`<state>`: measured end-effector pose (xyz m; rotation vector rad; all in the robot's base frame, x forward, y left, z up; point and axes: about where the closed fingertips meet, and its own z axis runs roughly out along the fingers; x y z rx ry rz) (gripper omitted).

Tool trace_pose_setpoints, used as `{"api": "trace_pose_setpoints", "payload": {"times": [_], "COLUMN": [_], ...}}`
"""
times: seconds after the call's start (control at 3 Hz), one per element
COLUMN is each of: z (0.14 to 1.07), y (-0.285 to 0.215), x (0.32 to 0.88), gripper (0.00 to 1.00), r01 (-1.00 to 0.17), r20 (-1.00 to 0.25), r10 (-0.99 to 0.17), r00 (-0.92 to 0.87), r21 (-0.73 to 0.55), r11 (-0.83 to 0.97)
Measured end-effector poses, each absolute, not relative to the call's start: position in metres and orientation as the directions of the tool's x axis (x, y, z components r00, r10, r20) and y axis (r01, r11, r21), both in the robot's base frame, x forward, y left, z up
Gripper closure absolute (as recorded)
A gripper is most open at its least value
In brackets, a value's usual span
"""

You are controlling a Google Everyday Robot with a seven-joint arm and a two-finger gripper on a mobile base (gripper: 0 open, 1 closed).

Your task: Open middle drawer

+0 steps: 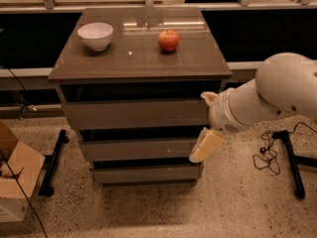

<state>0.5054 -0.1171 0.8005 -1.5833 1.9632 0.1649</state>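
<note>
Containers: white bowl [95, 35] upright on the tabletop [138, 63], near its rear left corner; only its pale inner wall shows. Red apple [168, 40] on the same tabletop, right of the bowl and well apart from it, stem up. Open cardboard box [14, 182] on the speckled floor [233, 207] at the left edge of the view, flaps up; its contents cannot be made out.

Cabinet carries three stacked drawer fronts with a dark gap above each: top drawer [136, 114] is the tallest and widest; bottom drawer [146, 173] is the shortest and narrowest.

Task item: the middle drawer [141, 148] sits between those two, below the tabletop and towards the cabinet's centre line; flat grey-brown front with no handle and a tiny pale speck towards the right. Its face points at the camera; its long axis runs left to right, level with the tabletop edge. The front lies in step with its neighbours; none of the drawer's inside is visible.

Claw [200, 127] at the cabinet's right side, carried on the white arm [277, 95] that enters from the right. It is spread wide: the upper cream tip is beside the right end of the top drawer; the lower cream finger [208, 144] slants down and left across the right end of the middle drawer. It holds nothing; contact with the front cannot be judged.

Floor, other: black stand leg [52, 165] left of the cabinet; black stand leg [290, 160] right of it, with a loose cable [267, 157] just beside.
</note>
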Motion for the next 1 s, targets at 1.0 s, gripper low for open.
{"api": "trace_pose_setpoints", "payload": {"times": [1.0], "z": [0.67], "y": [-0.121], "x": [0.559], "gripper": [0.0], "r01": [-0.925], "r20": [-0.613], "r10": [-0.763], "r00": [-0.206], "r21": [-0.134], "r11": [0.357]}}
